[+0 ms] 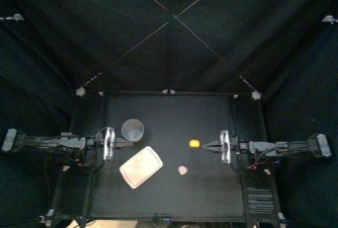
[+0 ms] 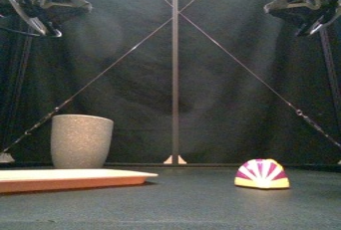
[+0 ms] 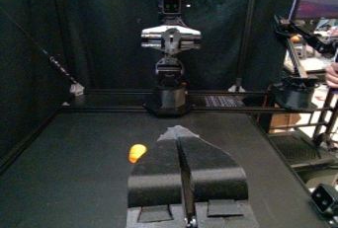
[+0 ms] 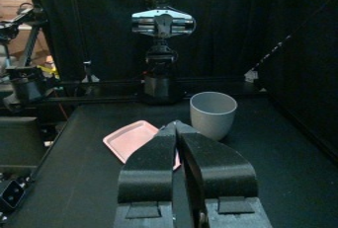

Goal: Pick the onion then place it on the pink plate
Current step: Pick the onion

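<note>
Left claw (image 3: 180,133) and right claw (image 4: 179,126) are both pinched tight on nothing, held high at opposite sides of the black worktop (image 1: 211,197). Between them, toward the left, lies a flat pink rectangular tray (image 1: 140,166), set cornerwise, its surface showing plain pink all over. Just behind it stands a tall grey speckled cup (image 2: 82,139), upright, with only grey showing inside from above. Right of the tray's near corner, close but apart, sits a purple-and-white striped toy onion half (image 2: 262,174). Its flat face is down on the worktop and its dome points up, and from the front it is wider than tall. Behind it, nearer the right claw, rests a small round orange toy (image 1: 195,143).
</note>
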{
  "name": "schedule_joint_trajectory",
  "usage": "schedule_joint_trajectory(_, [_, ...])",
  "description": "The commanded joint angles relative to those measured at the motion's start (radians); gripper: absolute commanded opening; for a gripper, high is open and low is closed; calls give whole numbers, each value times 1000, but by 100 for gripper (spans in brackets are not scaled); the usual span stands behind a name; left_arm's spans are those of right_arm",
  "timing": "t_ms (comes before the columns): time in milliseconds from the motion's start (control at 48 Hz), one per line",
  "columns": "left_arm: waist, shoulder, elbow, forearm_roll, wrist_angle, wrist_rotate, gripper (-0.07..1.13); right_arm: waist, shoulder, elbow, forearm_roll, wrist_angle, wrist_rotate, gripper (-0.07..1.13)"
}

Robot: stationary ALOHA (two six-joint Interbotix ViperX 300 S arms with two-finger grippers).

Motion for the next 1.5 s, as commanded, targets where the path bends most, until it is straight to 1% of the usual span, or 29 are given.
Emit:
schedule_joint_trajectory(21, [-5, 12, -38, -15, 32, -2, 7, 5, 23, -11, 17, 11, 20, 6])
schedule_joint_trajectory(83, [-5, 12, -48, -18, 57, -2, 8, 0, 37, -21, 43, 43, 34, 9])
schedule_joint_trajectory(146, [-3, 12, -58, -20, 80, -2, 9, -5, 60, -35, 63, 95, 43, 16])
schedule_joint_trajectory(208, [0, 12, -69, -20, 109, 0, 11, -6, 81, -48, 78, 140, 46, 26])
schedule_joint_trajectory(292, [5, 12, -80, -20, 138, 0, 14, -6, 110, -63, 100, 187, 51, 48])
schedule_joint_trajectory(312, [5, 12, -81, -20, 141, 0, 15, -6, 121, -67, 118, 199, 51, 59])
schedule_joint_trajectory(438, [9, 12, -80, -20, 150, -2, 17, -8, 160, -87, 212, 229, 46, 100])
schedule_joint_trajectory(458, [11, 12, -78, -20, 150, -2, 17, -9, 164, -91, 222, 233, 44, 105])
schedule_joint_trajectory(500, [11, 12, -77, -20, 150, -2, 18, -11, 176, -94, 236, 238, 43, 110])
schedule_joint_trajectory(542, [11, 12, -74, -23, 150, -2, 18, -11, 187, -97, 239, 245, 44, 109])
schedule_joint_trajectory(625, [12, 12, -71, -26, 150, -2, 18, -3, 219, -103, 245, 259, 49, 102])
schedule_joint_trajectory(667, [14, 12, -69, -26, 152, -2, 18, -2, 236, -107, 249, 267, 49, 101])
schedule_joint_trajectory(854, [32, 12, -58, -28, 164, -2, 18, 49, 365, -150, 282, 336, 49, 101])
schedule_joint_trajectory(1125, [60, 12, -38, -32, 172, 0, 18, 67, 601, -253, 365, 482, 49, 101])
schedule_joint_trajectory(1375, [63, 12, -26, -32, 199, -2, 18, 78, 804, -360, 365, 545, 46, 101])
schedule_joint_trajectory(1500, [66, 12, -25, -32, 199, -2, 18, 84, 859, -402, 364, 571, 44, 101])
